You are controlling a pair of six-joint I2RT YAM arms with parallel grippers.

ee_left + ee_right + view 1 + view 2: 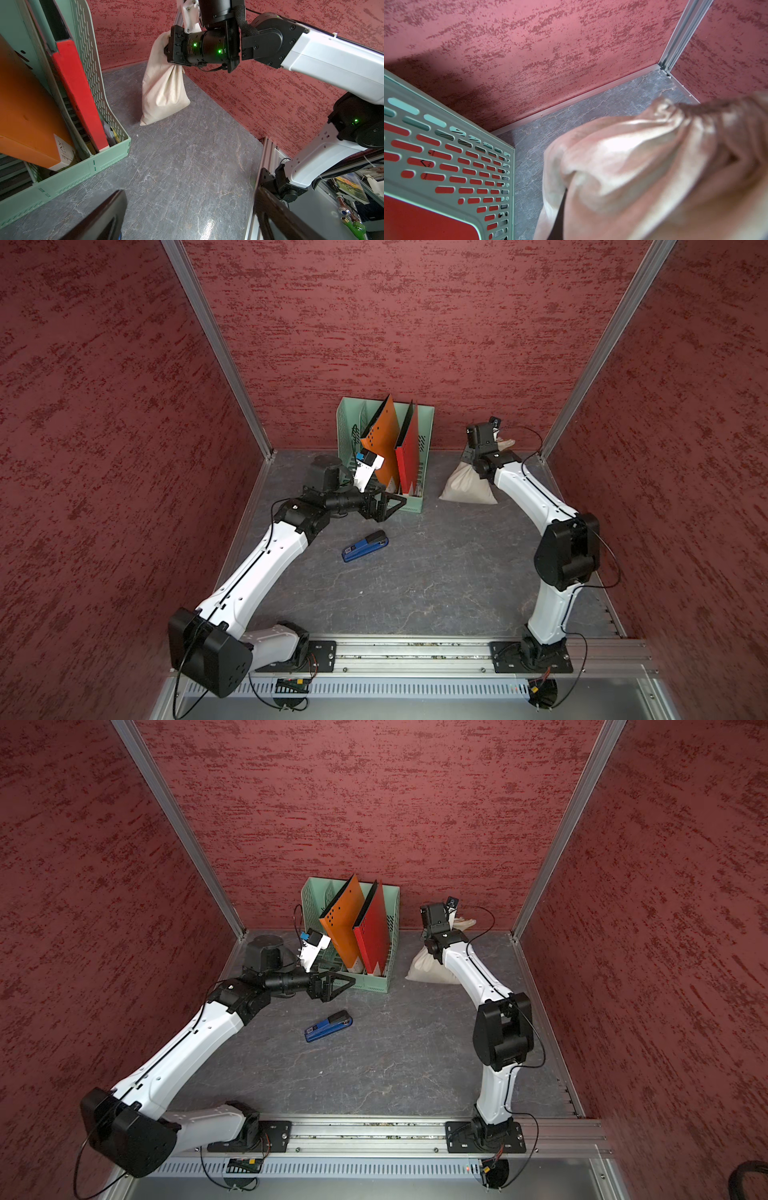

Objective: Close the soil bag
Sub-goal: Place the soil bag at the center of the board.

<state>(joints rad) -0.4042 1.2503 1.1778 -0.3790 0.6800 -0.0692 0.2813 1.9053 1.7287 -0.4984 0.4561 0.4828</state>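
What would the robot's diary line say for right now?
task: close soil bag | right gripper: shut on soil bag neck | left gripper: open, empty, by file rack

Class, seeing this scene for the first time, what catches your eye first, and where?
The cream soil bag near the back right corner, its neck pinched in the shut right gripper. The green file rack by the back wall, holding an orange folder and a red folder, with the open left gripper at its front. A blue stapler lies mid-table.
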